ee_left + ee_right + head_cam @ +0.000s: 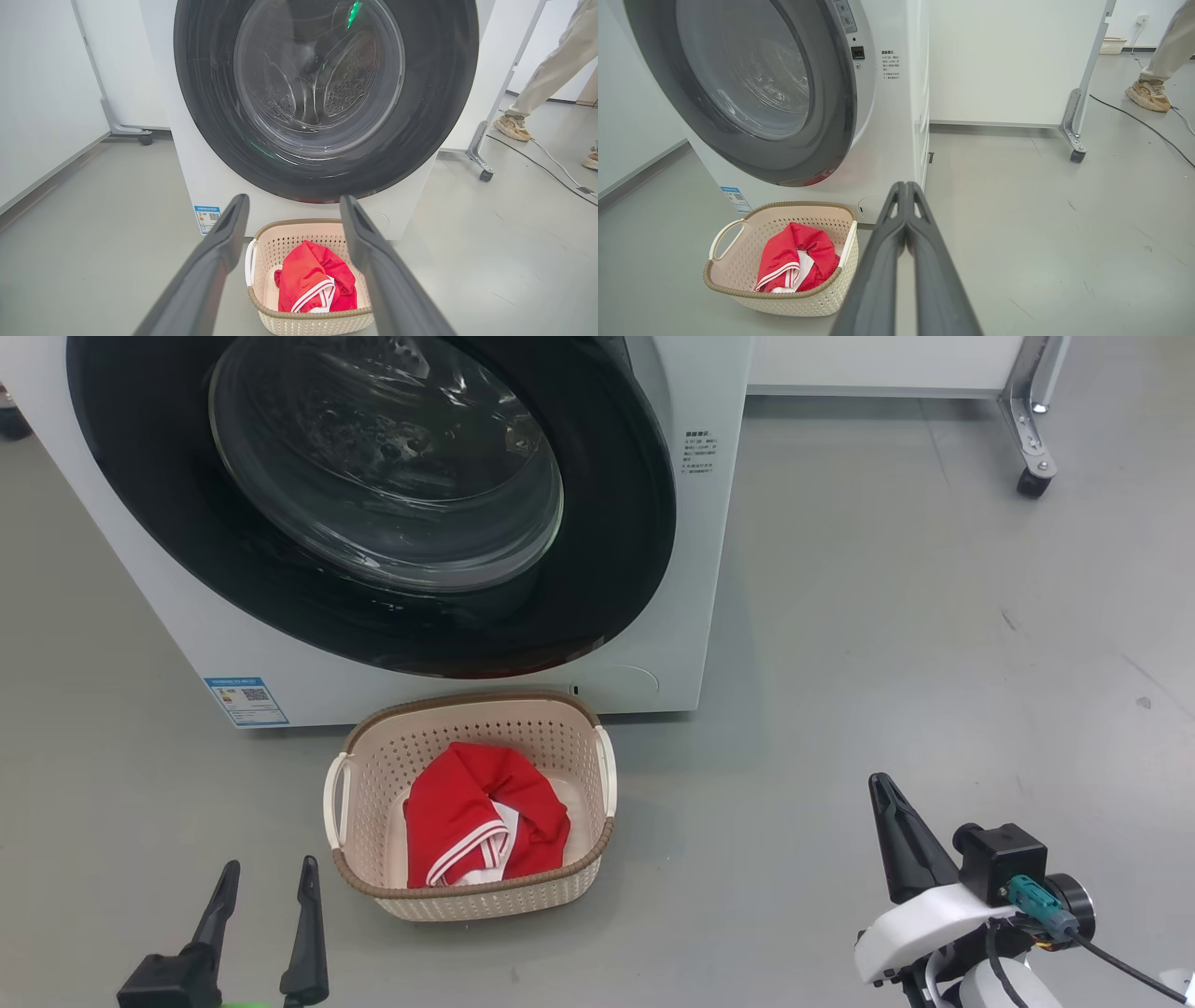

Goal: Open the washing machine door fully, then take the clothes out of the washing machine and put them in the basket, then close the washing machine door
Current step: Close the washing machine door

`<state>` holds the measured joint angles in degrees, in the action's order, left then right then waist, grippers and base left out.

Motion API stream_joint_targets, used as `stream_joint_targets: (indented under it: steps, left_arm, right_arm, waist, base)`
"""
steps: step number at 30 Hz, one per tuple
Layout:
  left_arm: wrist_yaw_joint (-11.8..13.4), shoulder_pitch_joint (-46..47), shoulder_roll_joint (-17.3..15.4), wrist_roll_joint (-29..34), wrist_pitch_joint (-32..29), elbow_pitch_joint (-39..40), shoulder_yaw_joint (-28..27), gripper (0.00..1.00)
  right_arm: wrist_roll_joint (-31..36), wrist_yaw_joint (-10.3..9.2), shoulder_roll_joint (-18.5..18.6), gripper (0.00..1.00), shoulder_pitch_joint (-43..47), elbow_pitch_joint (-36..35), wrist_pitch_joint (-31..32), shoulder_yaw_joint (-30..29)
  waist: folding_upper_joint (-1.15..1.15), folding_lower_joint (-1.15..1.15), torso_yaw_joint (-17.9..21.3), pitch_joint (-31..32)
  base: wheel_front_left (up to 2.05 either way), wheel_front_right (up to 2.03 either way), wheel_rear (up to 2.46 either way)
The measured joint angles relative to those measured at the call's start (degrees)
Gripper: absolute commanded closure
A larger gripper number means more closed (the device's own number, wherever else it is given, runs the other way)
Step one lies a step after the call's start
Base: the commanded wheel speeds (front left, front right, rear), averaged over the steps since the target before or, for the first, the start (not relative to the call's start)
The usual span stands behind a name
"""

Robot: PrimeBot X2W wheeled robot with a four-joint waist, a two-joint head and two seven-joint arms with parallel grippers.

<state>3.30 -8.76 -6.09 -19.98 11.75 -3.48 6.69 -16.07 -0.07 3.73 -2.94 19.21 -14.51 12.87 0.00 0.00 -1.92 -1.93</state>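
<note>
The white washing machine (149,579) stands ahead with its round black door (616,569) standing ajar, partly out from the front, glass window (383,457) bulging out. Below it on the floor sits the cream basket (471,891) holding a crumpled red garment with white trim (481,826). My left gripper (268,873) hovers low to the basket's left, open and empty; between its fingers (224,242) I see the basket (303,322), the clothes (313,280) and the door (434,93). My right gripper (882,789) is off to the right, fingers (906,205) pressed together on nothing.
A white wheeled partition (1032,476) stands behind and right of the washer. A person's leg and shoe (514,126) and a floor cable (537,163) lie at far right. Grey floor (887,616) spreads open to the right.
</note>
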Motion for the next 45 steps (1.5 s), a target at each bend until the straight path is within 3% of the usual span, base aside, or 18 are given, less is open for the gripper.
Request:
stream_joint_targets:
  steps: [15,30,45]
  left_arm:
    - [0.43,0.49,0.13,0.92,0.43,0.11,0.85,0.00]
    - [-0.10,5.38,1.12,1.18,0.92,1.32,2.56,0.00]
    - [-1.16,10.52,1.82,1.18,1.51,2.01,3.75,0.00]
  right_arm:
    - [0.86,0.87,0.47,1.00,-1.69,-0.07,0.00,0.30]
    - [4.88,4.56,3.59,1.00,-19.07,-1.25,2.25,3.82]
    - [4.43,6.52,4.36,1.00,-37.68,2.93,6.73,4.90]
  waist:
    - [0.00,0.00,-1.40,-1.67]
    - [0.00,0.00,-5.93,-7.31]
    - [0.00,0.00,-12.65,-14.62]
  base:
    - [0.00,0.00,0.00]
    - [0.00,0.00,0.00]
    - [0.00,0.00,0.00]
